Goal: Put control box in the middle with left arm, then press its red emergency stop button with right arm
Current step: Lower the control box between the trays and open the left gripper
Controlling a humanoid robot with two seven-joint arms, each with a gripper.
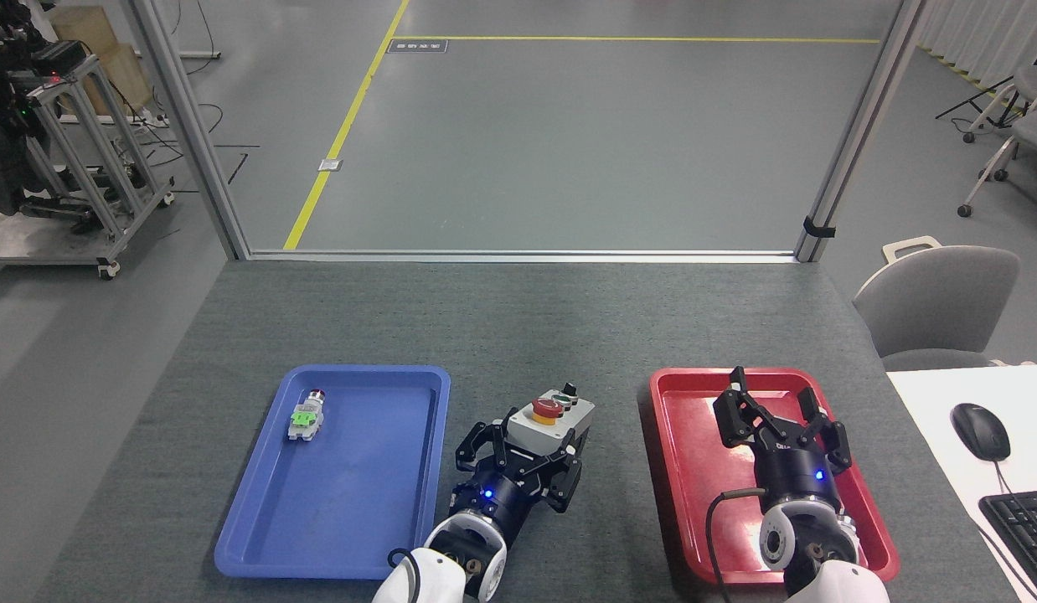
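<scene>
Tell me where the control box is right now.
In the head view the control box sits between the blue tray and the red tray, near the table's middle, gripped by the left pincer.

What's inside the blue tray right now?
Only a small silver-and-green switch part, lying near the far left corner of the blue tray. Nothing covers the tray floor, and the rest looks bare.

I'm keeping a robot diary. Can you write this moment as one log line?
left gripper: shut on control box | box: between blue tray and red tray | right gripper: open | red emergency stop button: unpressed
</scene>
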